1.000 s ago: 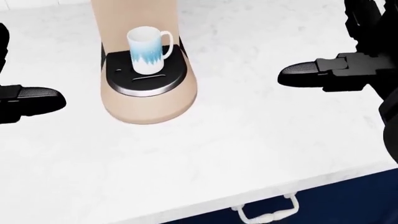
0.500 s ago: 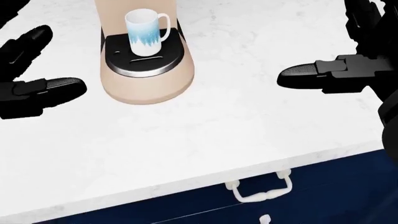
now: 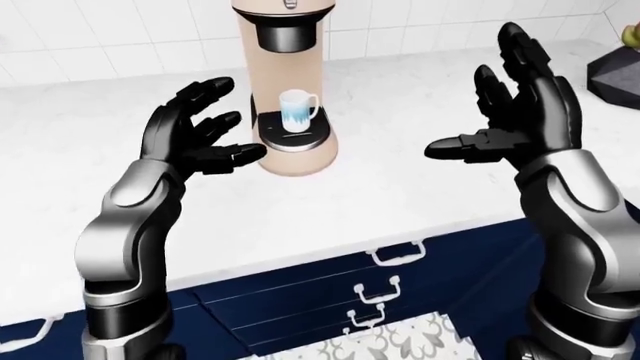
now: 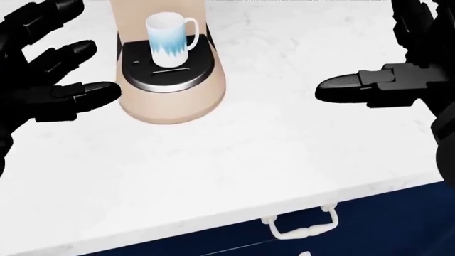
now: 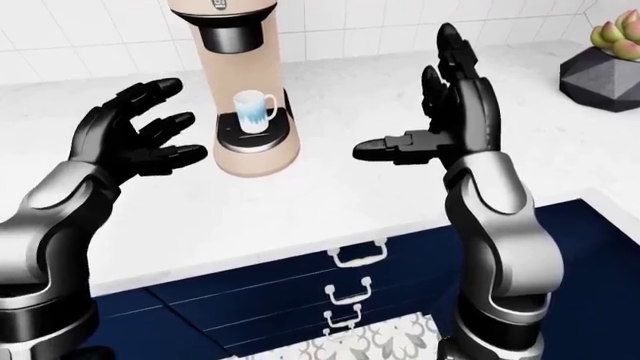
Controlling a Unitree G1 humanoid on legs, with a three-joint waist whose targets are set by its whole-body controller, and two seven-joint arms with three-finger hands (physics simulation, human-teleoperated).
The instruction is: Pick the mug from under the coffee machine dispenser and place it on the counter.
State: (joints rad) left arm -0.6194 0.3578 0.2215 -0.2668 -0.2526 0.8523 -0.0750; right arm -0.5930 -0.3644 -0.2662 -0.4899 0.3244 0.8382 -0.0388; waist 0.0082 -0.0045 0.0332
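A white mug (image 4: 167,41) with a blue pattern and its handle to the right stands on the black drip tray (image 4: 168,72) of a beige coffee machine (image 3: 290,82), under the dispenser (image 3: 290,34). My left hand (image 4: 49,80) is open with spread fingers, just left of the machine's base and apart from the mug. My right hand (image 4: 388,69) is open, raised over the counter well to the right of the machine. Both hands are empty.
The white marble counter (image 4: 270,154) runs across the views, with a tiled wall behind. Navy drawers with white handles (image 3: 395,255) lie below its edge. A dark faceted planter (image 5: 605,64) with a green plant stands at the far right.
My left hand has risen and moved right, close to the machine's base, fingers spread. The camera has shifted slightly. The right hand holds its place.
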